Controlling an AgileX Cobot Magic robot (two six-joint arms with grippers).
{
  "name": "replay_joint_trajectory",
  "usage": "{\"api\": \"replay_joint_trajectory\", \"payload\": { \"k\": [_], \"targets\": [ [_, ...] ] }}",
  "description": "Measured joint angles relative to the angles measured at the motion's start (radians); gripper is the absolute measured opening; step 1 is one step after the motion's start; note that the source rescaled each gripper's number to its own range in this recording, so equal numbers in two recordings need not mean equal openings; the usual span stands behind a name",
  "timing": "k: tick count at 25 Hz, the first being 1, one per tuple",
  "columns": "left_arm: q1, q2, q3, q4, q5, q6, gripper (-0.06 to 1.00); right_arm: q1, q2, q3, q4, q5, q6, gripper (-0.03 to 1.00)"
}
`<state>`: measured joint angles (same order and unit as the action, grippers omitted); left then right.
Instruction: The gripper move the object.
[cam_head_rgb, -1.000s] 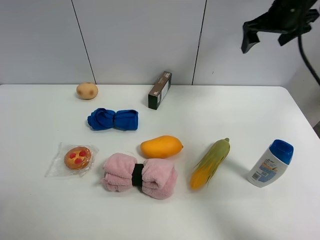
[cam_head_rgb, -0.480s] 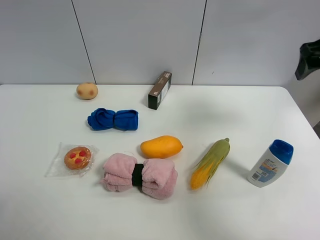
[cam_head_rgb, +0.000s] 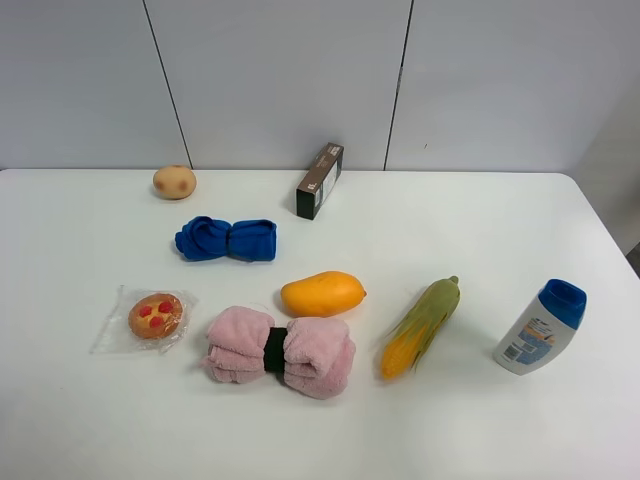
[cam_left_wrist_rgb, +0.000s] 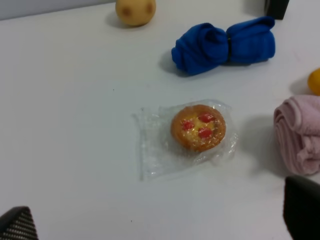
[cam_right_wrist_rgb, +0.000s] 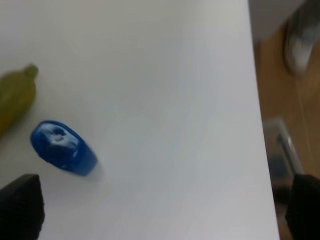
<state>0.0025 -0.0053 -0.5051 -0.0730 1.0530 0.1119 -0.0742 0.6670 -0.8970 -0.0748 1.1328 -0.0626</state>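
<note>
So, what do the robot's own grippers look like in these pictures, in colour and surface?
Little shows. In the left wrist view, the left gripper appears only as two dark fingertips; one has a fine ribbed or woven texture, the other is plain black. In the right wrist view, the right gripper shows two blurred black fingertips. No arm, cables or markings are visible, and the high view shows no gripper.

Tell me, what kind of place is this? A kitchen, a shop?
Most likely a robot test bench, not a kitchen. A plain white table before bare grey panels holds unrelated things spaced apart: a pink rolled towel, a mango, a corn cob, a lotion bottle.
</note>
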Motion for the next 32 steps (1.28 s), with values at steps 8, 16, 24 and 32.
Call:
{"api": "replay_joint_trajectory", "payload": {
  "k": [8,16,24,32],
  "targets": [
    [0.0,0.0,0.0,0.0,0.0,0.0,1.0,0.0,-0.425,0.267,0.015,-0.084,0.038,1.0],
    [0.0,0.0,0.0,0.0,0.0,0.0,1.0,0.001,-0.583,0.397,0.013,-0.064,0.063,1.0],
    [0.0,0.0,0.0,0.0,0.0,0.0,1.0,0.065,-0.59,0.399,0.011,-0.063,0.077,1.0],
    [0.0,0.0,0.0,0.0,0.0,0.0,1.0,0.071,-0.67,0.399,-0.005,-0.064,0.087,1.0]
  ]
}}
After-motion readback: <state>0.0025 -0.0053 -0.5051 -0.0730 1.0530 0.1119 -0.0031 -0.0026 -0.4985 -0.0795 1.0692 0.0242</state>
